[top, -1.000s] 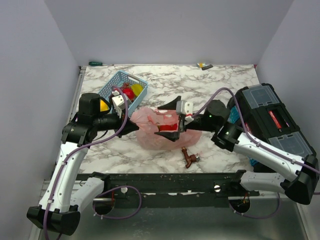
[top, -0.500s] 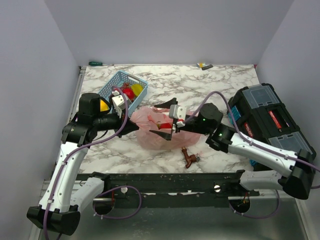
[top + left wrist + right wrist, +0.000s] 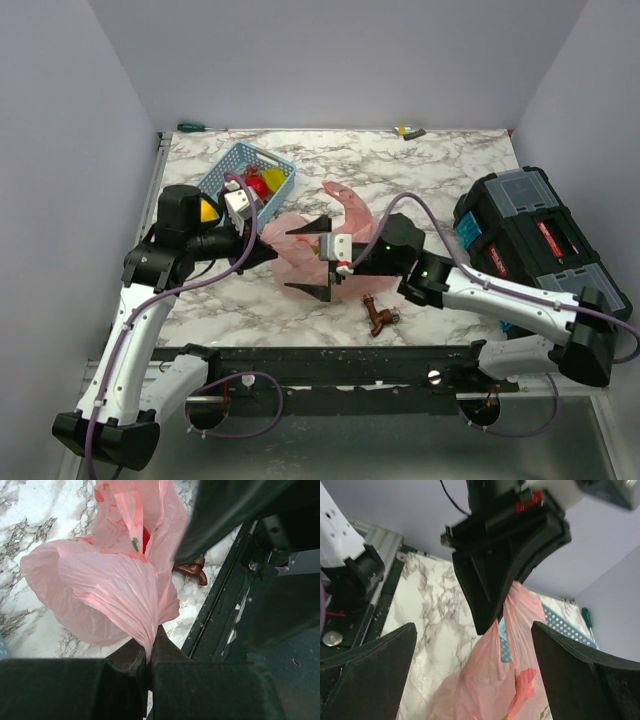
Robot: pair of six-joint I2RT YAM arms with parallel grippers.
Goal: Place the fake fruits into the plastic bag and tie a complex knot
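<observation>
Left gripper jaws clamp a gathered bunch of the bag, central on the worktop; right gripper jaws gape empty around it — close on loose film, clear of the left's.

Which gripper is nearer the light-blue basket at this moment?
Left. The left gripper, shut on the plastic bag, is just beside the basket's near corner. The open right gripper is farther from the basket, on the bag's other side.
</observation>
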